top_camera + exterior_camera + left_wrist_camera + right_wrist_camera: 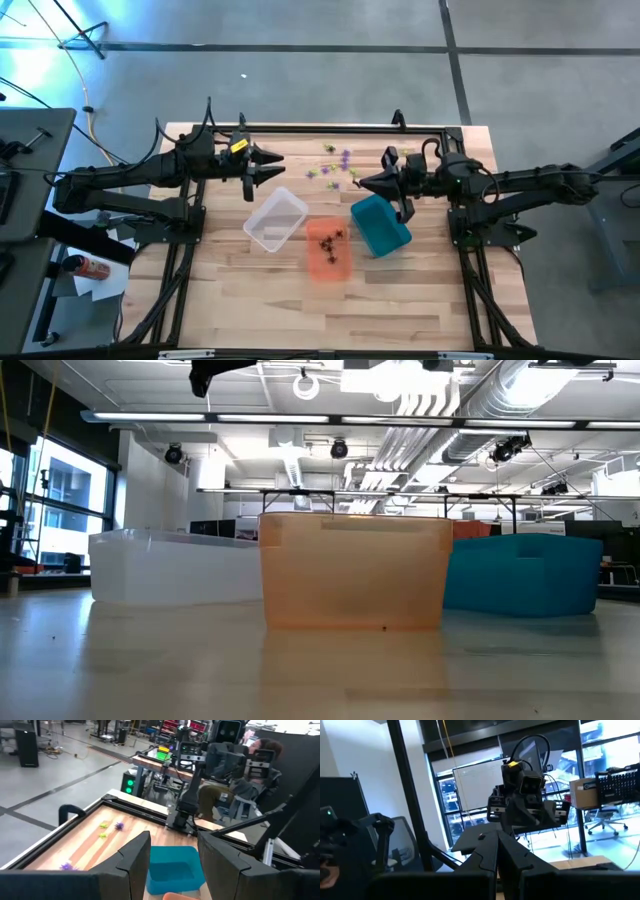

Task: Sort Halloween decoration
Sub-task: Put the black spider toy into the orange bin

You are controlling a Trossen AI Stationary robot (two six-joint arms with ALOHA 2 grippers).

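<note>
Tiny spiky plastic trinkets [338, 163] on pale wood grain table [250, 300]; left fingers [135, 857] parted, empty; right fingers [492, 852] pressed together, empty.

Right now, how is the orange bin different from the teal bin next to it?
The orange bin has several small black decorations lying in it; the teal bin looks empty from above. The orange bin has see-through walls, while the teal bin is solid-coloured. The orange bin sits in the middle of the row, with the teal bin on the side of the right arm. Both are small open rectangular bins on the wooden table.
</note>
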